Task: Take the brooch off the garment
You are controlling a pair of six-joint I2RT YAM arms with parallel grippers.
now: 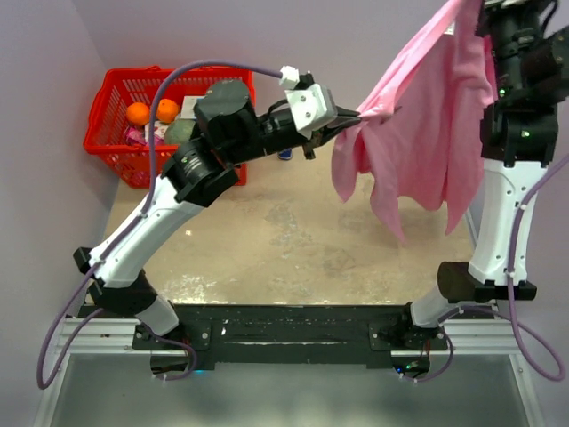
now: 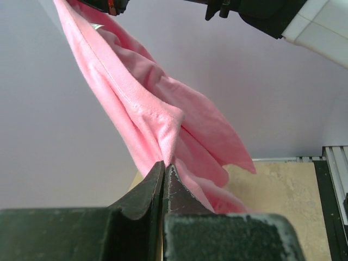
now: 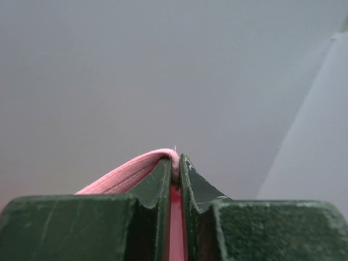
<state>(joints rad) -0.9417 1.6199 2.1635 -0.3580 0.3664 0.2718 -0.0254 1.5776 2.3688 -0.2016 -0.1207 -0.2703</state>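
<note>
Cloth is what fills the space between the two arms: the garment (image 1: pixel 418 116), a wrinkled pink shirt, hangs in the air above the right half of the sandy surface (image 1: pixel 293 240), and none of it that I can see touches the surface. It is strung from two spots. The right gripper (image 3: pixel 176 160) is raised high at the far right and clenched on a rolled pink edge, which bulges out at its fingertips. From there the fabric runs down and leftward in a taut band to the left gripper (image 1: pixel 354 120), which reaches in from the left at a lower height. Its fingers are pressed together on a bunched fold at the shirt's left side, and the cloth puckers right at the tips. Below that pinch the rest of the shirt droops in loose flaps.

Seen from the left wrist, a tiny whitish fleck, possibly the brooch (image 2: pixel 97 25), sits on the upper edge of the fabric, close under the right gripper and well apart from the left one. It is too small for me to be sure.

Off in the far left corner stands a red basket (image 1: pixel 107 147) holding two oranges (image 1: pixel 151 112)
</note>
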